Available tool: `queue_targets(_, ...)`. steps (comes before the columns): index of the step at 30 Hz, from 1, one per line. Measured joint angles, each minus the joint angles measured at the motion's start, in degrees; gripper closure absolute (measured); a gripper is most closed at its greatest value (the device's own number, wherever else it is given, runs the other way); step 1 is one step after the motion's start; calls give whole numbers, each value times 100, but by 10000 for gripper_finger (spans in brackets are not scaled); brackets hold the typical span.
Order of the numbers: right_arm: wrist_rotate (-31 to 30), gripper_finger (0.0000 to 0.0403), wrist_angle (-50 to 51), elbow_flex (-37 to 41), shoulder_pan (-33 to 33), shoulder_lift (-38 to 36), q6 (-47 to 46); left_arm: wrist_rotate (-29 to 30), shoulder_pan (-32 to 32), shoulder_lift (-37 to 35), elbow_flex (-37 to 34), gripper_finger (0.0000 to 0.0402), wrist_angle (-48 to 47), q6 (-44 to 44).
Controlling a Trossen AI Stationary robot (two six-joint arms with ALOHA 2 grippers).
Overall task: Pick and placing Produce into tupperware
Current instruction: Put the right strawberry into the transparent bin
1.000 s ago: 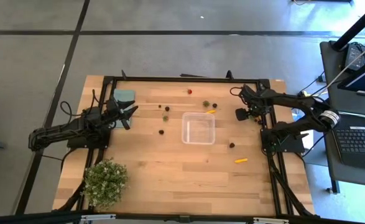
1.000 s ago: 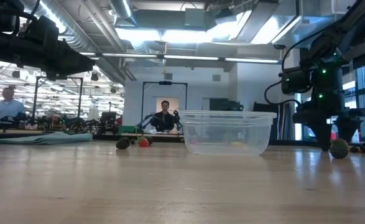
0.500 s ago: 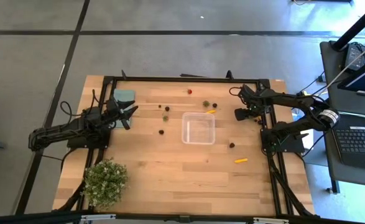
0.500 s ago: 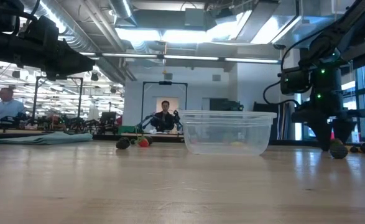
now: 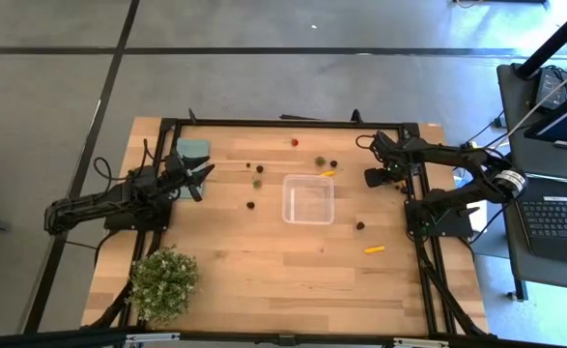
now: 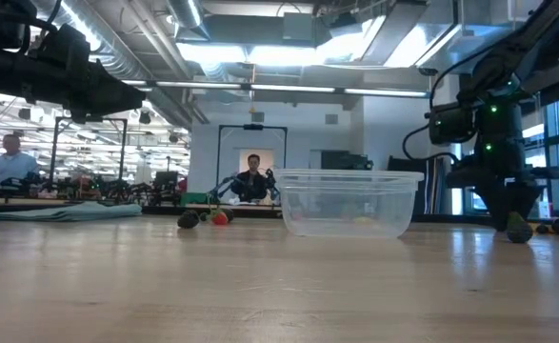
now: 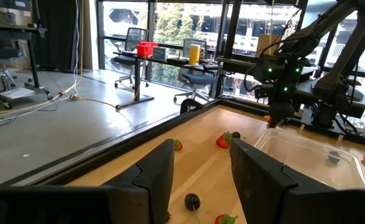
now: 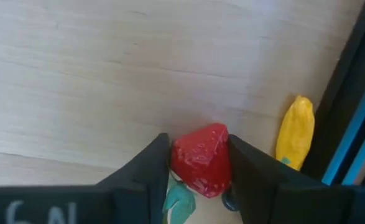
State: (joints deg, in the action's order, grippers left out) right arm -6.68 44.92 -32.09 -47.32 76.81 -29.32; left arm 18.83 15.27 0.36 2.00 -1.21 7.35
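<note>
The clear square tupperware (image 5: 287,199) stands on its base at the table's middle, also in the low view (image 6: 348,202). Tiny produce pieces lie scattered around it, among them a green one (image 5: 319,161) and an orange one (image 5: 375,248). My right gripper (image 5: 372,178) is down at the table near the right edge, right of the tupperware, shut on a red strawberry (image 8: 201,158) with a green leaf. A yellow piece (image 8: 296,132) lies beside it against the dark frame. My left gripper (image 5: 204,177) waits open above the table's left side. My right gripper pinches the red strawberry between its two fingers, one finger (image 8: 151,165) on each flank of the red body (image 8: 181,155). The fingers come from above, pointing down (image 6: 515,224). The strawberry sits on the table between them.
A teal flat rectangle (image 5: 192,148) lies at the far left by my left arm, and a bushy potted plant (image 5: 164,283) stands at the near left corner. The dark table frame (image 8: 350,93) runs close beside my right gripper. People sit in the room beyond.
In the low view my right gripper's fingers have drawn together around the piece on the table, from a wide spread to a narrow gap. The left arm has kept still.
</note>
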Motion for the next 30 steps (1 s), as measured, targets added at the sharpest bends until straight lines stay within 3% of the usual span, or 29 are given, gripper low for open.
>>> queue_targets(6, 133, 264, 27, -759, 335, 14, 158, 2, 0, -1, 0, 253, 0, 0)
queue_targets(10, 556, 264, 10, -1512, 650, 7, 274, 2, 0, -2, 0, 253, 0, 0)
queue_targets(18, 1011, 263, -313, -2979, 1857, 3, 428, 2, 0, 0, 0, 253, 0, 0)
queue_targets(25, 1029, 263, -1201, -3373, 2932, 152, 423, 4, 0, -2, 0, 253, 0, 0)
queue_targets(30, 1027, 263, -1525, -3374, 3453, 754, 472, 4, 0, 0, 0, 253, 0, 0)
